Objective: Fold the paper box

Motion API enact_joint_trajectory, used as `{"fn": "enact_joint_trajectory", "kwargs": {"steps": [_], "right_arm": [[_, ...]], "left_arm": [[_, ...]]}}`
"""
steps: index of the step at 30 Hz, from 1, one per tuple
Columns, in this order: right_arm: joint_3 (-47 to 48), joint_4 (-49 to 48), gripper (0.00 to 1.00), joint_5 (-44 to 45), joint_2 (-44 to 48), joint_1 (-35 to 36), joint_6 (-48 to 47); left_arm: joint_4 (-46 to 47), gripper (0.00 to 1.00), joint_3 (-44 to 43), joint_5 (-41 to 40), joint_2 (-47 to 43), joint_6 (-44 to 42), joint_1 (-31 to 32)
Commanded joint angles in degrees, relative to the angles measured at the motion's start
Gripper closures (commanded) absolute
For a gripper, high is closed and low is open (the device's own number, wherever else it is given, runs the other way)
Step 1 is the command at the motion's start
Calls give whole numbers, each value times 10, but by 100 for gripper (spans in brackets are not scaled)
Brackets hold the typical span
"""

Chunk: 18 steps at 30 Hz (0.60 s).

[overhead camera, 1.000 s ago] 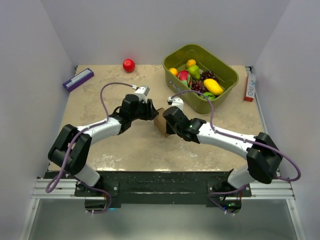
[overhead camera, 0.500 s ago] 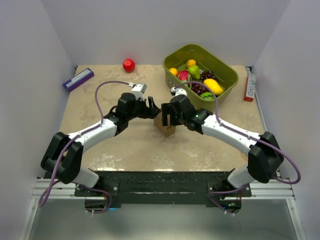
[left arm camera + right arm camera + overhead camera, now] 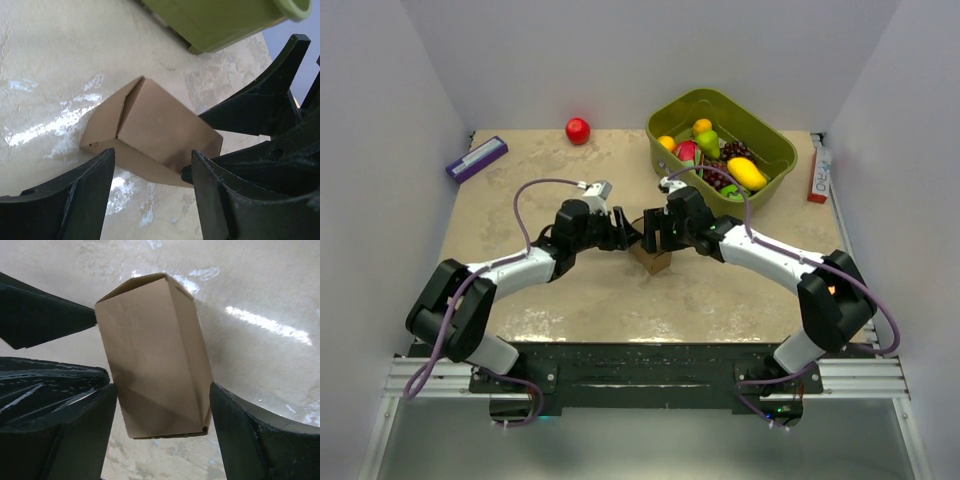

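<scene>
The box (image 3: 654,260) stands mid-counter (image 3: 570,300) near the bin (image 3: 775,150) as a nearly closed block, with the left pincer (image 3: 626,232) and right pincer (image 3: 654,230) both spread and flanking it. We judge the folding close to done: one seam gapes at a corner, so next that flap needs pressing in against a brace. From above the pincers hide most of the box, and we cannot tell whether its far flaps are tucked.

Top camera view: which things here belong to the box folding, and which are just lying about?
In the job: small brown cardboard paper box, left tool, right tool.
Lying about: green plastic bin of fruit, red ball, purple-and-white flat box, red-and-white slim box.
</scene>
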<state>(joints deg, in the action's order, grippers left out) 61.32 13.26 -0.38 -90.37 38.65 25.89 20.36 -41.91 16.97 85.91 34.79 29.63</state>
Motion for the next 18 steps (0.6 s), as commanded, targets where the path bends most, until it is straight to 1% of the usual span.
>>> {"fn": "enact_joint_trajectory", "kwargs": {"steps": [1, 2, 3, 8, 11, 12, 16, 18], "right_arm": [[-10, -48, 26, -43, 0, 2, 6], [-12, -53, 31, -44, -1, 1, 9], [-15, -53, 33, -42, 1, 2, 11], [-4, -39, 41, -1, 10, 26, 7], [9, -18, 44, 33, 4, 48, 2], [22, -12, 44, 69, 0, 67, 1], [63, 34, 45, 142, -16, 113, 7], [78, 43, 47, 156, -24, 128, 17]], "left_arm": [[35, 34, 22, 10, 0, 15, -1], [35, 35, 26, 9, 0, 16, 0], [36, 37, 35, 7, 0, 16, -1], [59, 45, 68, -1, -4, 25, -1], [56, 48, 80, -4, -6, 27, -2], [50, 48, 83, -11, -9, 26, -2], [33, 50, 105, -34, -31, 27, -13], [28, 50, 125, -41, -45, 29, -20]]}}
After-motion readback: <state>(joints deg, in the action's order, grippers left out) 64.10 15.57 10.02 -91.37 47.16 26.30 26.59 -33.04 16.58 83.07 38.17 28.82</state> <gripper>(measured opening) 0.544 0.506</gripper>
